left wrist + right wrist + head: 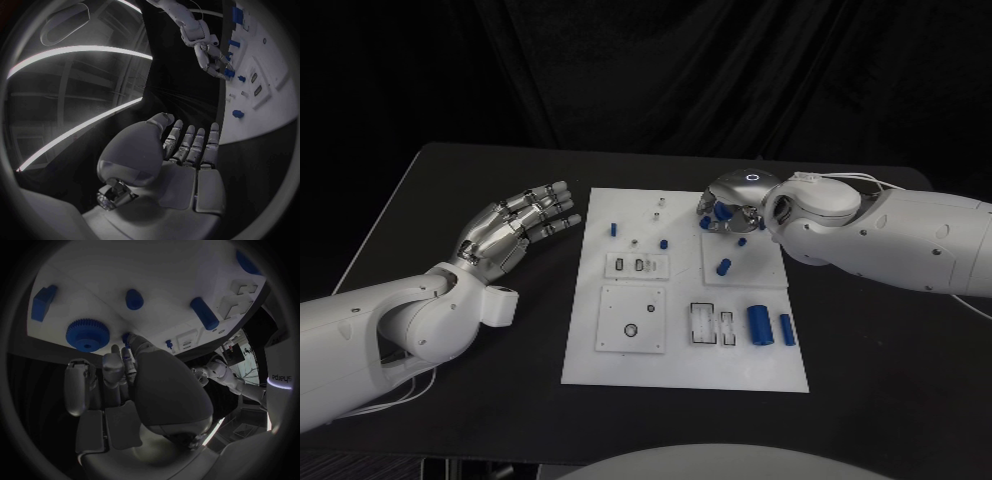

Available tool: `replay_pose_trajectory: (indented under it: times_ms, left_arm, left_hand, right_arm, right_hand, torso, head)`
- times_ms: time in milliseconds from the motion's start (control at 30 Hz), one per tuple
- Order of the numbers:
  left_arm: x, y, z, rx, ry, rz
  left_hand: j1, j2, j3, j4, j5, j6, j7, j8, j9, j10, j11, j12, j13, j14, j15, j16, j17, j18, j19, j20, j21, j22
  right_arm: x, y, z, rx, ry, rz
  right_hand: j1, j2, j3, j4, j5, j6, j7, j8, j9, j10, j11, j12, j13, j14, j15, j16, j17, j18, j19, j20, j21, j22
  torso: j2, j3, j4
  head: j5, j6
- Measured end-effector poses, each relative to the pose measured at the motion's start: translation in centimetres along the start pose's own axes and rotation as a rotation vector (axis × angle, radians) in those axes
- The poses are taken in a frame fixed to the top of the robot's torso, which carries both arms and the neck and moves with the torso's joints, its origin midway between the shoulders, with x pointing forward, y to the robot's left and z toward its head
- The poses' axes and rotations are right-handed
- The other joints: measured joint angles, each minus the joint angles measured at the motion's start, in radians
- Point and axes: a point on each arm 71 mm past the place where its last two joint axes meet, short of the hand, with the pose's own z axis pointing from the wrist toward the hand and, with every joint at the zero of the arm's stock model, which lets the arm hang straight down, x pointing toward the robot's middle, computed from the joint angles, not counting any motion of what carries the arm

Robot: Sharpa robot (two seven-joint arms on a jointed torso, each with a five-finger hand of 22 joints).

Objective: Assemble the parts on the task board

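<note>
The right hand (730, 208) was lowered over the far right corner of the task board (682, 372), at about one o'clock from the board's middle in the head view. In the right wrist view its fingertips (127, 351) were still part open around a small part, apparently a blue-tipped pin (126, 338), so the hand was judged to be about to grasp it, though the gap was partly hidden by the thumb. The blue gear (87, 334) lay on the board just beside those fingertips, with a short blue peg (134, 299) and a longer blue cylinder (204, 313) a little further out.

The left hand (516, 225) was held released, fingers spread and straight, over the bare tabletop (473, 170) at nine o'clock from the board, well apart from every part.

A slip was the main risk from here: the pin would be held only at the fingertips, so a tilt or a skewed approach to its seat could let it drop or jam. The gear lay close enough to be nudged out of place by the neighbouring fingers. Two blue cylinders (760, 324) at the board's four o'clock remained loose.
</note>
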Motion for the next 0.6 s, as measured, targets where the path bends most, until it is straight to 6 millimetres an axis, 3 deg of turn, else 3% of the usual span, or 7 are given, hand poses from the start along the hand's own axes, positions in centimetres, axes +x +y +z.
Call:
replay_pose_trajectory:
  times_ms: [333, 533, 600]
  left_arm:
    - [-0.04, 0.09, 0.09, -0.001, 0.002, -0.001]
    - [-0.13, 0.12, 0.14, -0.001, 0.003, -0.001]
    - [-0.17, 0.12, 0.14, -0.001, 0.002, 0.000]
  left_hand:
    - [-0.004, 0.004, 0.010, 0.001, 0.000, 0.004, 0.004, 0.000, 0.000, 0.001, 0.001, 0.000, 0.000, 0.000, 0.000, 0.005, 0.000, 0.000, 0.004, 0.004, 0.004, 0.000]
    - [-0.004, 0.004, 0.017, 0.000, 0.000, 0.004, 0.004, 0.000, 0.000, 0.001, 0.001, 0.004, 0.000, 0.004, 0.004, 0.005, 0.000, 0.000, 0.004, 0.004, 0.004, 0.000]
    - [-0.004, 0.004, 0.017, 0.000, 0.000, 0.004, 0.004, 0.000, 0.000, 0.001, 0.001, 0.004, 0.000, 0.004, 0.004, 0.005, 0.000, 0.000, 0.004, 0.004, 0.004, 0.000]
  right_arm:
    - [0.61, 0.21, 0.23, -0.013, -0.003, 0.005]
    - [0.77, 0.23, 0.33, -0.021, -0.019, 0.008]
    - [0.80, 0.23, 0.31, -0.025, -0.028, 0.009]
  right_hand:
    - [0.000, 0.000, 0.060, 0.000, 0.002, 0.068, 0.004, 0.007, 0.012, 0.104, -0.010, -0.019, -0.003, 0.008, 0.008, 0.000, 0.017, 0.000, 0.005, 0.005, 0.000, 0.001]
    - [0.000, -0.001, 0.089, -0.015, -0.003, 0.131, 0.003, 0.032, 0.027, 0.189, -0.021, -0.035, -0.004, 0.009, 0.008, 0.000, 0.012, 0.000, 0.005, 0.005, 0.000, 0.001]
    - [0.002, -0.003, 0.097, -0.023, -0.008, 0.160, 0.002, 0.045, 0.034, 0.230, -0.030, -0.047, -0.004, 0.017, -0.001, 0.000, 0.020, 0.000, 0.013, -0.004, 0.002, 0.001]
  torso:
    - [-0.001, 0.0006, 0.0008]
    - [-0.002, 0.0004, 0.0008]
    - [-0.002, 0.0003, 0.0007]
  head:
    - [0.000, -0.002]
    - [0.002, -0.003]
    - [0.004, -0.003]
